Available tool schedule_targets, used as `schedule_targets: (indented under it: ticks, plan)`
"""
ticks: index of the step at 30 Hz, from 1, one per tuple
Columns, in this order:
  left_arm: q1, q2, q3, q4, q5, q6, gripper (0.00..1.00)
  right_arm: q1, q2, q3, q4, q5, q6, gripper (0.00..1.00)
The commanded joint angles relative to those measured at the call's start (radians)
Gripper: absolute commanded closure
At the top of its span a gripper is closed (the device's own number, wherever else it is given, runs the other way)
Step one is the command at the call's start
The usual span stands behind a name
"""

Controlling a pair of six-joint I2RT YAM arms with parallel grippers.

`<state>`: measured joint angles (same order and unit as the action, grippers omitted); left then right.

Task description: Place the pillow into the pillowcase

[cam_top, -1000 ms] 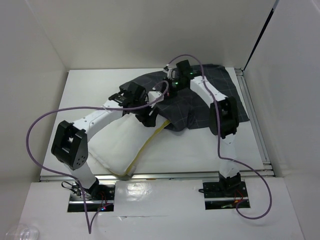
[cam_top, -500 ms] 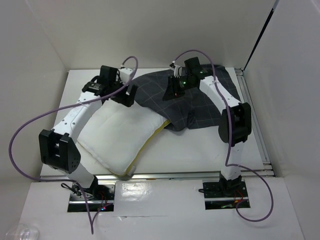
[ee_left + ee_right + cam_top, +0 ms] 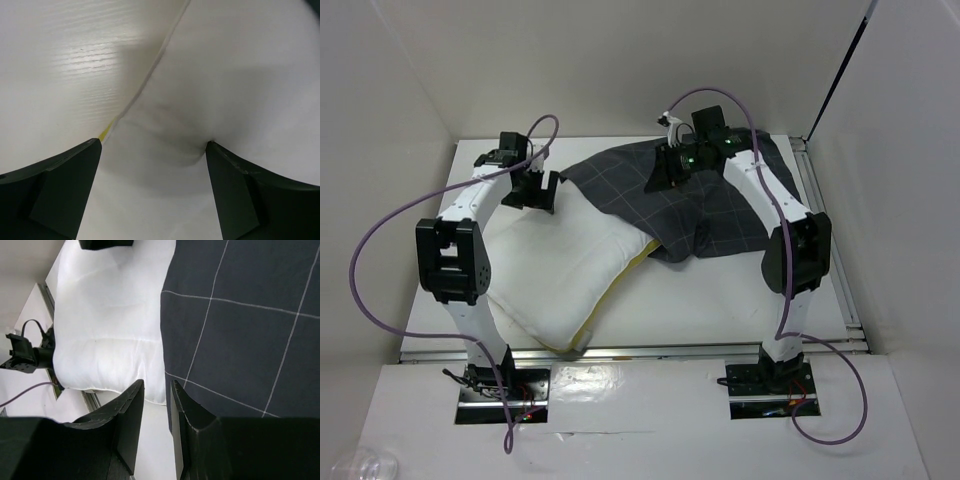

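The white pillow (image 3: 560, 270) lies on the left half of the table, its yellow band (image 3: 610, 290) along the near right edge. The dark checked pillowcase (image 3: 720, 215) lies at the back right, and its left edge overlaps the pillow's far right corner. My left gripper (image 3: 535, 192) is wide open over the pillow's far left corner. In the left wrist view (image 3: 152, 145) its right fingertip (image 3: 212, 150) dents the pillow (image 3: 240, 75). My right gripper (image 3: 660, 180) hovers above the pillowcase's left edge. Its fingers (image 3: 157, 384) stand a narrow gap apart with nothing between them.
White walls close in the table (image 3: 720, 290) at the back and on both sides. A metal rail (image 3: 840, 270) runs along the table's right edge. Purple cables loop off both arms. Bare table (image 3: 60, 65) shows beside the pillow's far left corner.
My left arm has swung from the pillowcase's edge at the middle out to the pillow's far left corner. My right gripper has shifted slightly back over the pillowcase.
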<state>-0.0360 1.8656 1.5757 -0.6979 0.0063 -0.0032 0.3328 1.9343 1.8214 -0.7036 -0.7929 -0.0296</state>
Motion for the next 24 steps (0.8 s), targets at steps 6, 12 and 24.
schedule_targets:
  ticks: [6,12,24]
  plan:
    - [0.093,0.187,0.069,-0.09,0.322,0.061,0.06,0.015,0.077,0.189,-0.008,-0.006,-0.018,0.63]
    - [0.102,0.248,0.11,-0.121,0.484,0.121,0.51,0.015,0.193,0.384,-0.028,0.003,0.003,0.61]
    - [0.021,-0.051,-0.025,0.087,0.204,0.253,1.0,0.024,0.282,0.516,0.032,0.023,0.076,0.46]
